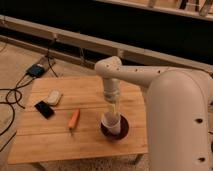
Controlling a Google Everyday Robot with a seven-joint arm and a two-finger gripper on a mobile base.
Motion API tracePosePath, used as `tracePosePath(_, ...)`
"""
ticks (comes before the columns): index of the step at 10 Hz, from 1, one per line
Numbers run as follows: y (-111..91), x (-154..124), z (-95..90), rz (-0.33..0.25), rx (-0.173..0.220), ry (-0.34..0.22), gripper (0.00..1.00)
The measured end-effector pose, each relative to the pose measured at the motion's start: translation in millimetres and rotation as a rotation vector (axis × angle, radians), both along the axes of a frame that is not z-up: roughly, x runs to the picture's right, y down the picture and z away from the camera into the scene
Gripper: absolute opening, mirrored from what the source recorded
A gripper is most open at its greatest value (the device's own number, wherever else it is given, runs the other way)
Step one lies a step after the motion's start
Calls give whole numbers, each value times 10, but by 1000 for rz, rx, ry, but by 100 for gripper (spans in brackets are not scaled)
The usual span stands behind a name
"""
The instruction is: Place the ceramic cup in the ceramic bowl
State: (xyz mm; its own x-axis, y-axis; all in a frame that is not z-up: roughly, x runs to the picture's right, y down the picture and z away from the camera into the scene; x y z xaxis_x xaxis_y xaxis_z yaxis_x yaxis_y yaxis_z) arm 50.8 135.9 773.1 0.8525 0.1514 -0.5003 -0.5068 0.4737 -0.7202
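The white ceramic cup point(111, 123) stands tilted inside the dark purple ceramic bowl point(120, 131) on the right part of the wooden table point(50, 135). My gripper point(113, 109) reaches down from the white arm and sits a little above the cup's top rim. The cup covers much of the bowl's inside.
An orange carrot point(73, 119) lies left of the bowl. A flat white gadget point(53, 97) and a black phone point(44, 109) lie at the table's left. Cables and a blue box point(36, 70) are on the floor to the left. My large white arm body fills the right side.
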Motion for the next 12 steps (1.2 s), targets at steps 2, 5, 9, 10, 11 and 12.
tracePosePath(2,0,-26,8,3,13,6,66)
tracePosePath(5,-7,-44,-3,11,26,9,77)
tracePosePath(9,-15,-30,-27,22,42,14,77)
tracePosePath(10,-25,-32,-34,28,49,14,77)
tracePosePath(11,-36,-34,-39,35,55,15,77)
tracePosePath(12,-64,-50,-54,48,67,12,77)
